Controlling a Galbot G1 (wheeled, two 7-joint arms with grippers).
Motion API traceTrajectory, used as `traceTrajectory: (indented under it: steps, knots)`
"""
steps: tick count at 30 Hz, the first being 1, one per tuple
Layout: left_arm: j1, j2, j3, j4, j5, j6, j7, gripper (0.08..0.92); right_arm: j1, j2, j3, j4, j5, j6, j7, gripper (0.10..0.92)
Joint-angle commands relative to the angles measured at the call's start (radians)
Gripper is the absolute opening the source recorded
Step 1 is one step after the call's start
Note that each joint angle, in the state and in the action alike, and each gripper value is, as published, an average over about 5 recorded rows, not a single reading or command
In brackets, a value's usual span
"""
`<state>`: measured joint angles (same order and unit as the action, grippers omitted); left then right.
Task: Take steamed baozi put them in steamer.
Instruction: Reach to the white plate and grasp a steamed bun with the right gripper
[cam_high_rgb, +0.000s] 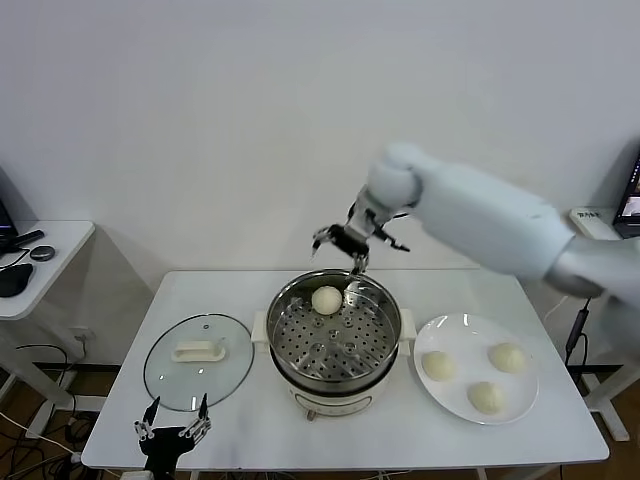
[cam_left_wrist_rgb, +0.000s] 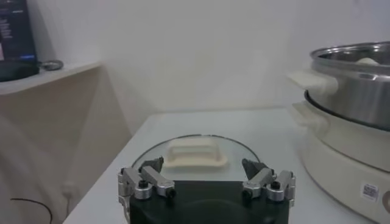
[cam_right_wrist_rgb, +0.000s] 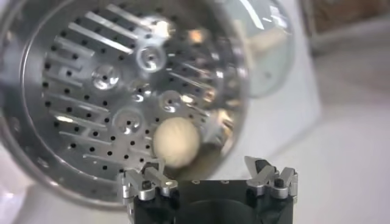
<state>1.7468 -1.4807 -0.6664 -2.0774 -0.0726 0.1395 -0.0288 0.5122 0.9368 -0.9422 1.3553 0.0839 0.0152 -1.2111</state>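
Left gripper (cam_high_rgb: 172, 422) is idling wide open and empty at the near table edge, just short of the glass lid (cam_high_rgb: 197, 360), lying off the steamer (cam_high_rgb: 334, 335) so the tray is reachable. Right gripper (cam_high_rgb: 358, 236) is hovering spread, empty, above the far rim; one baozi (cam_high_rgb: 327, 299) is sitting inside, three waiting on the plate (cam_high_rgb: 447, 335)

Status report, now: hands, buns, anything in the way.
Right hand open, above steamer back rim. Left hand open, parked by lid. One bun in steamer, three on plate. Nothing in the way.
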Motion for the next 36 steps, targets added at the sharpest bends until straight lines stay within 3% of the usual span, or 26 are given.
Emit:
traceTrajectory:
  steps: [1, 11, 19, 36]
  knots:
    - [-0.006, 0.035, -0.001, 0.011, -0.022, 0.002, 0.001, 0.823, 0.052, -0.378, -0.020, 0.219, 0.183, -0.487, -0.065, 0.823]
    - [-0.023, 0.055, -0.014, 0.015, -0.063, 0.018, 0.003, 0.823, -0.267, -0.488, 0.088, 0.288, 0.010, -0.536, -0.082, 0.823]
    - [-0.022, 0.050, -0.016, 0.014, -0.065, 0.021, 0.003, 0.823, -0.529, -0.430, 0.233, 0.250, -0.190, -0.472, -0.077, 0.823]
    - [-0.024, 0.043, -0.028, 0.028, -0.066, 0.025, 0.005, 0.823, -0.736, -0.216, 0.352, 0.035, -0.302, -0.433, 0.050, 0.823]
